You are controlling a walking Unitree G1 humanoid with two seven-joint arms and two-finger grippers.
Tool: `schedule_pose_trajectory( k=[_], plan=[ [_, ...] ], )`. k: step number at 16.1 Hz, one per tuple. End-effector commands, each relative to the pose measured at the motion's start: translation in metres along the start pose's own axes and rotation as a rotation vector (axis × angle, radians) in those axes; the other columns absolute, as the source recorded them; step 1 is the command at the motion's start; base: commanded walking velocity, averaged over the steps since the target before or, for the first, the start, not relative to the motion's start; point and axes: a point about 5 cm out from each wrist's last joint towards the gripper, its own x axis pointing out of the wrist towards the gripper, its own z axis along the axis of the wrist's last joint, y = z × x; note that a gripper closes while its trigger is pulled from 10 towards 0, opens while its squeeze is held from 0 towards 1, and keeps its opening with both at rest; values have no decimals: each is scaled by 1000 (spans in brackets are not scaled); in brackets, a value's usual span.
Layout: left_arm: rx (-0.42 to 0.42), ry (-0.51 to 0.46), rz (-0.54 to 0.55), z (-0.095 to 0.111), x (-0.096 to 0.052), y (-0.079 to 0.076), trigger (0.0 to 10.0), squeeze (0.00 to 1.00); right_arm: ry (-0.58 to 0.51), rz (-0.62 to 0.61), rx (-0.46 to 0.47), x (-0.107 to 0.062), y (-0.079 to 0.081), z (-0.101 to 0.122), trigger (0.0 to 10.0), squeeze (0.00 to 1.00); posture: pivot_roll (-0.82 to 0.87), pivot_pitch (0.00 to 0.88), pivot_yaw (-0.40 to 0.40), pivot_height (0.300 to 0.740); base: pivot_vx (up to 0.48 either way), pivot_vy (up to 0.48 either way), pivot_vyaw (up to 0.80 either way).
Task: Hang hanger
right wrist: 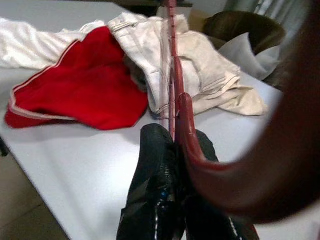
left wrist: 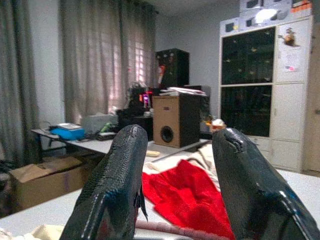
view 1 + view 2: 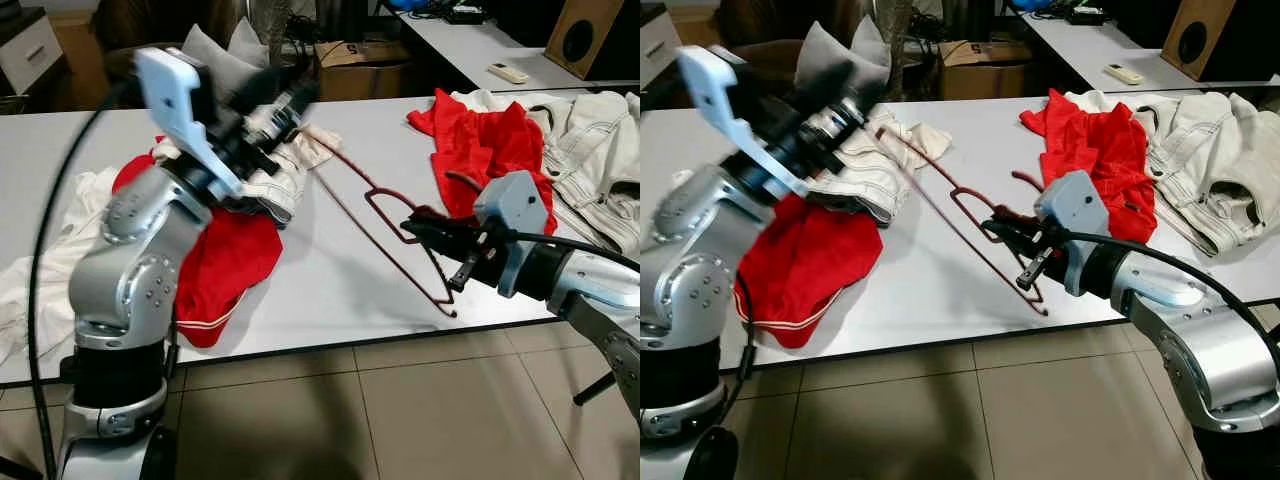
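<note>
One dark red wire hanger [image 3: 400, 225] is held slanting above the white table [image 3: 330, 280], its neck pinched between the closed black fingers of the right gripper [image 3: 418, 230]. Beyond the hanger sit two crumpled red cloths [image 3: 480, 145] and two cream garments [image 3: 1215, 160]. The left gripper [image 2: 175, 170], raised over the table, spreads wide and empty.

The left gripper [image 2: 172, 185] holds its two black fingers [image 2: 112, 195] spread apart with nothing between them. At 6 o'clock, between the fingers, red cloth [image 2: 182, 192] lies on a white table [image 2: 35, 212]. At 12 o'clock stands a brown speaker [image 2: 175, 120]; at 9 o'clock, grey curtains [image 2: 75, 60]; at 3 o'clock, a dark-glassed cabinet [image 2: 247, 85].
</note>
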Motion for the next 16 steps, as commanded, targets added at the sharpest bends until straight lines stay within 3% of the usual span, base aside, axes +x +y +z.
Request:
schedule_pose_trajectory(
  k=[1,3,4,12,14,16],
  plan=[
    [10,38,-18,-7,7,-7,10000,0,4,52,-24,0,3,4,10000,0,-115,0,15,740,0,0,0],
    [108,196,-4,-35,16,-15,10000,0,-14,107,-49,0,8,12,10000,0,-125,0,19,740,0,0,0],
    [124,226,-13,-41,15,-15,10000,0,-17,116,-56,0,8,14,10000,0,-127,0,20,740,0,0,0],
    [230,361,-8,-57,2,-3,10000,0,-29,119,-68,-3,6,17,10000,0,-124,0,21,740,0,0,0],
    [220,337,2,-53,2,-2,10000,0,-26,119,-68,-3,6,17,10000,0,-124,0,20,740,0,0,0],
    [100,224,35,-38,7,2,10000,0,-19,116,-64,-1,6,14,10000,0,-118,0,12,740,0,0,0]
  ],
)
